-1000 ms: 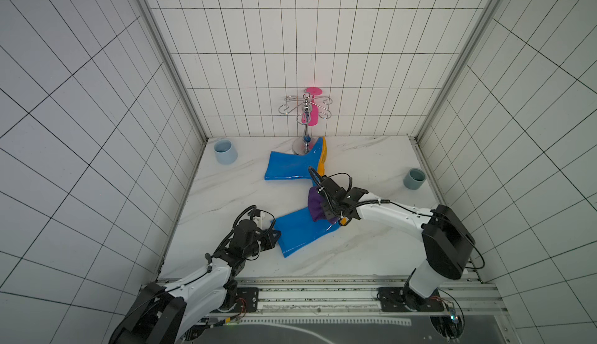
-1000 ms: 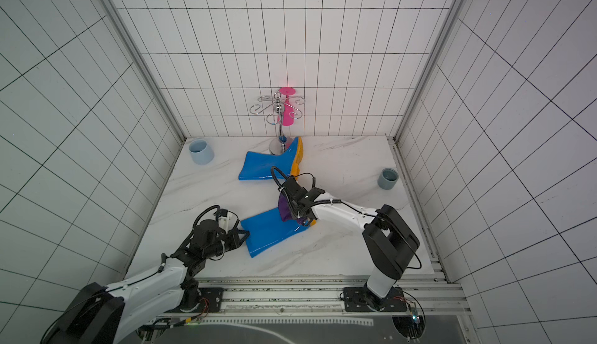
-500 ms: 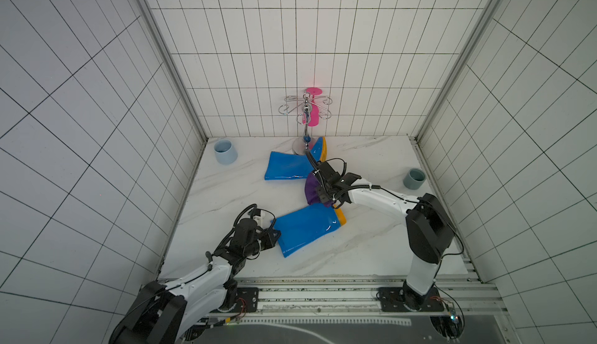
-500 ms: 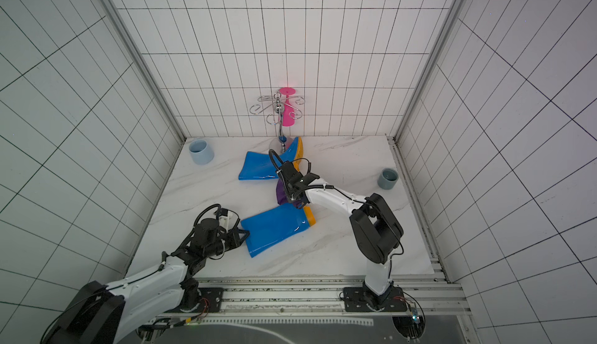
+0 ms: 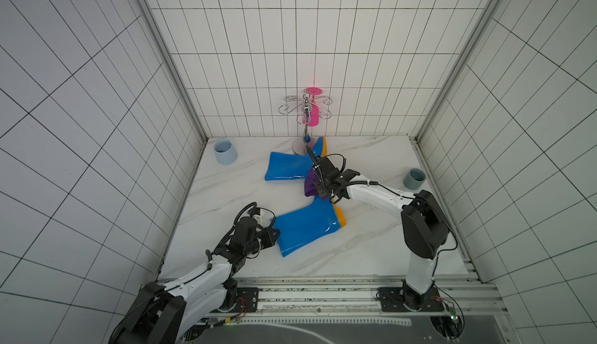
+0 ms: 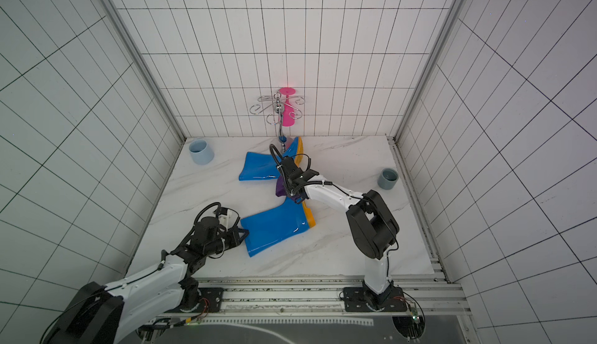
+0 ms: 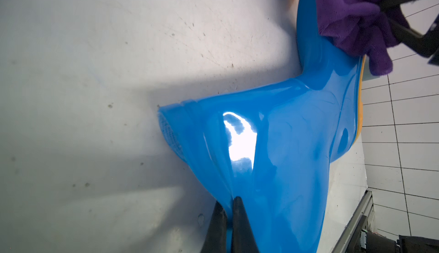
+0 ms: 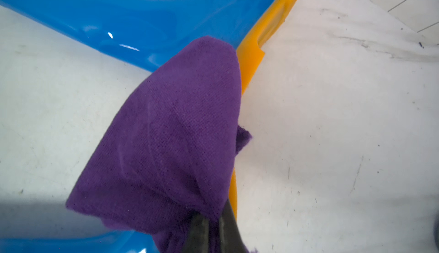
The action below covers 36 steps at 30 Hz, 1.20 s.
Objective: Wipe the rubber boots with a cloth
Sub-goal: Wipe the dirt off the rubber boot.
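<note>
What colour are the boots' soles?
The soles are orange-yellow, clearest in the right wrist view.

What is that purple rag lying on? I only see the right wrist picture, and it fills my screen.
Observer: In both top views the cloth covers the toe of the near boot, which lies on its side with its leg stretching back toward the robot.
Operator: Is anything holding that boot?
Observer: Yes. The left tool is shut on the top edge of its leg.
Operator: And the other blue thing I see?
Observer: That is the far boot, also on its side, its toe beside the base of a metal stand at the back wall.
</note>
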Motion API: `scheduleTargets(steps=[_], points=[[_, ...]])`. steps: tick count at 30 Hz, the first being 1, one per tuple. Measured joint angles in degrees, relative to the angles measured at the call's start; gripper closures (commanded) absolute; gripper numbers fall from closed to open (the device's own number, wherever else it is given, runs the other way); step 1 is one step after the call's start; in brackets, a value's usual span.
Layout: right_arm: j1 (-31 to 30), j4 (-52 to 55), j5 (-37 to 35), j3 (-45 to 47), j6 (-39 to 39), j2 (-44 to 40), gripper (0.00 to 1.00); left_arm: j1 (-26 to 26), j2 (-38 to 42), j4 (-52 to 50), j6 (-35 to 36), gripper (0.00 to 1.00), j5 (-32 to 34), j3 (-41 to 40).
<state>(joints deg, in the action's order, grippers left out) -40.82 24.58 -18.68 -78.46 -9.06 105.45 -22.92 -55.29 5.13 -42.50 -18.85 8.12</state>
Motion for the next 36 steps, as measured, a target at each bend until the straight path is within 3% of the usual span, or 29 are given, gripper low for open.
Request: scheduleTargets(steps=[8,20,30,36], points=[[-1.2,-2.8,0.6,12.4,-4.0,-9.7,1.00,4.0,-0.3,-7.5,2.1,1.00,-1.6,4.5],[-15.5,1.1,-0.4,21.2,-15.3,-14.3,1.00,5.2,-5.8,-9.0,4.0,1.00,-3.3,5.8],[-25.2,11.2,1.5,25.4,-25.0,-23.4,1.00,5.4,-6.4,-8.6,4.0,1.00,-3.7,5.8],[-20.8,13.1,0.2,25.2,-23.0,-23.6,1.00,5.5,-7.3,-7.9,4.2,1.00,-4.4,5.8]])
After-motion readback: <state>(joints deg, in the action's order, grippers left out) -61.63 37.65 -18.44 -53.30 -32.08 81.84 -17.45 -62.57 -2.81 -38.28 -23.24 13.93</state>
